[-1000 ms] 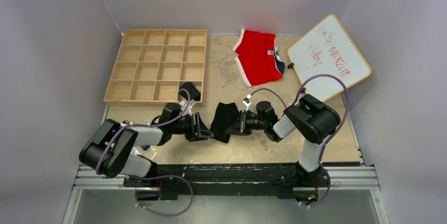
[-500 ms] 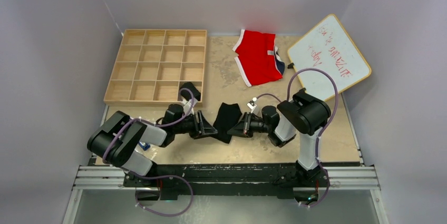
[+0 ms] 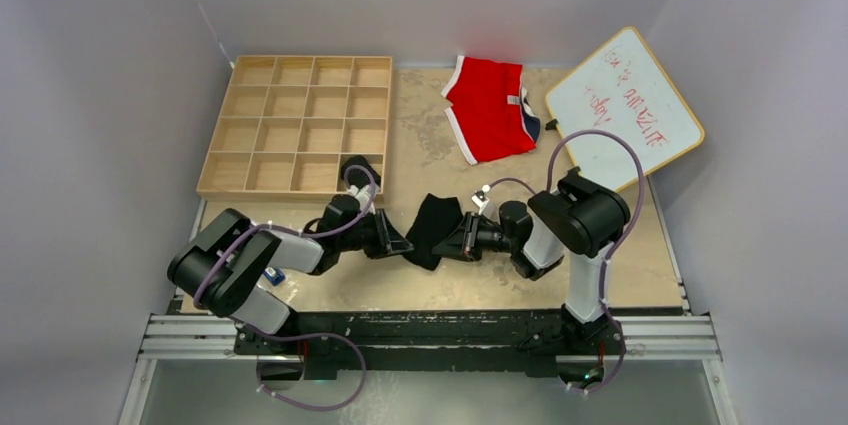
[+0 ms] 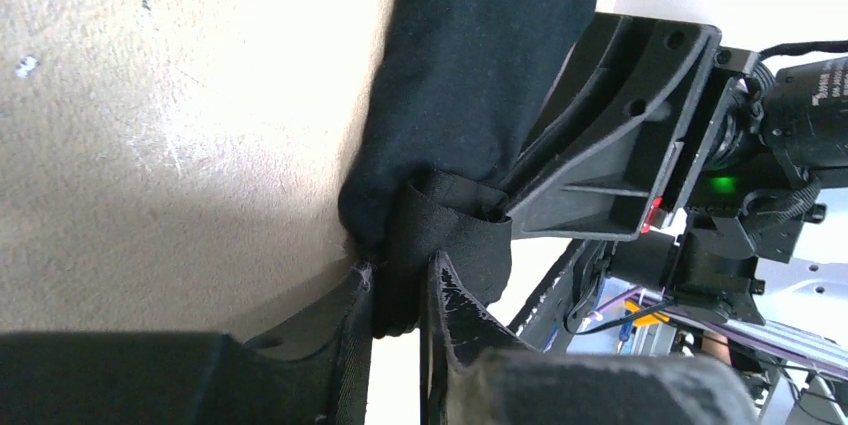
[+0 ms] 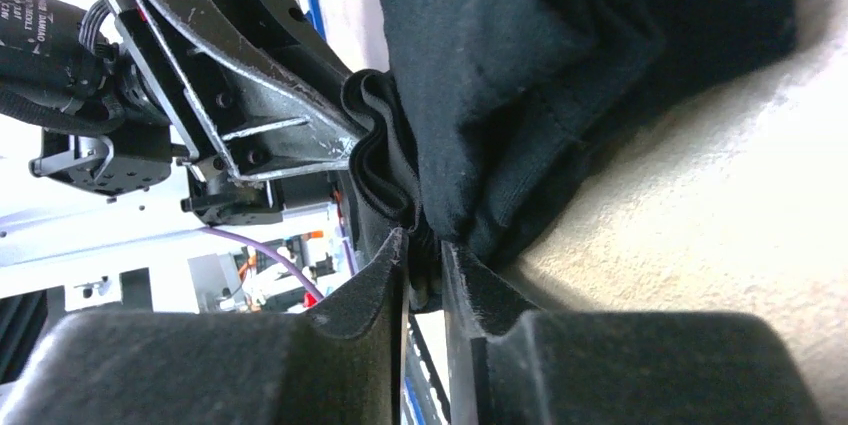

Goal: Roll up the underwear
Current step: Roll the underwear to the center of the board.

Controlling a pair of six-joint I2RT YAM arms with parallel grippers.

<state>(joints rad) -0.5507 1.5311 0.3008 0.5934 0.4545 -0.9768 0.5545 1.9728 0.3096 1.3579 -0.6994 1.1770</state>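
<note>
One black underwear point(image 3: 432, 228) lies bunched on the tan table between my two grippers. My left gripper point(image 3: 400, 242) comes in from the left, my right gripper point(image 3: 449, 243) from the right, and they face each other closely. In the left wrist view the left gripper point(image 4: 400, 280) is shut on a folded edge of the underwear point(image 4: 470, 65). The right wrist view shows the right gripper point(image 5: 422, 250) shut on a gathered fold of the underwear point(image 5: 560, 45), with the left gripper's fingers right behind it.
A wooden grid tray point(image 3: 297, 123) sits at the back left, close to the left arm's wrist. Red briefs point(image 3: 490, 108) with white trim lie at the back centre. A whiteboard point(image 3: 625, 108) leans at the back right. The metal rail point(image 3: 430, 330) runs along the near edge.
The left gripper has slid right to the underwear and closed on its edge. The right arm's elbow has pulled inward while its gripper stayed at the cloth.
</note>
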